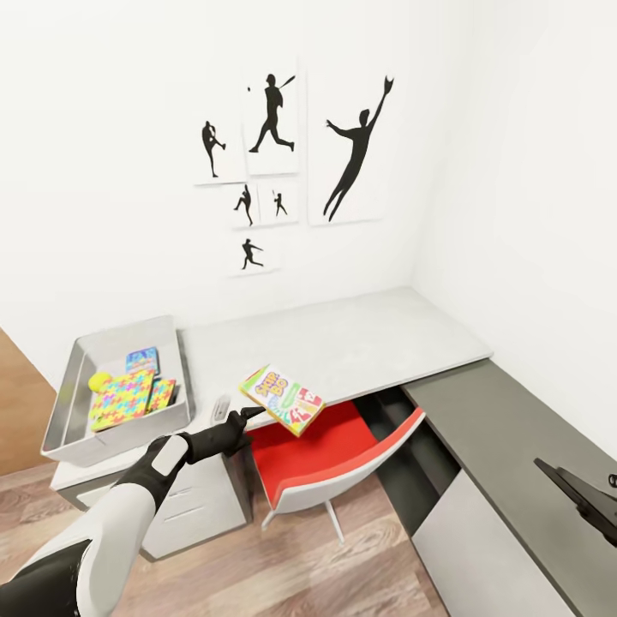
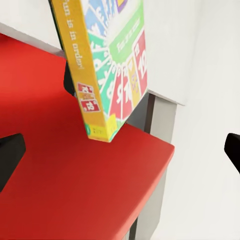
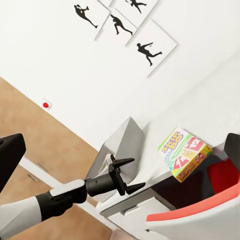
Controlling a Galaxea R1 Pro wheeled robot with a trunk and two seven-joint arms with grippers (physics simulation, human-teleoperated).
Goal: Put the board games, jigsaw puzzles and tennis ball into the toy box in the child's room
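A green-red-yellow board game [image 1: 283,399] lies tilted at the table's [image 1: 360,334] front edge, overhanging a red chair seat. My left gripper [image 1: 236,420] is open just left of it, holding nothing. In the left wrist view the game [image 2: 107,65] hangs ahead of the spread fingers. The grey toy box [image 1: 68,411] stands on the table's left end. It holds a jigsaw puzzle [image 1: 122,398], a second puzzle [image 1: 161,392], the tennis ball [image 1: 99,380] and a blue board game [image 1: 142,358]. My right gripper [image 1: 583,493] is open, low on the right.
A chair [image 1: 343,454] with a red seat and white shell is tucked under the desk, right below the game. The lower dark grey desk section [image 1: 506,428] runs along the right wall. White drawers [image 1: 193,506] sit under the toy box. Black baseball silhouettes [image 1: 351,154] hang above.
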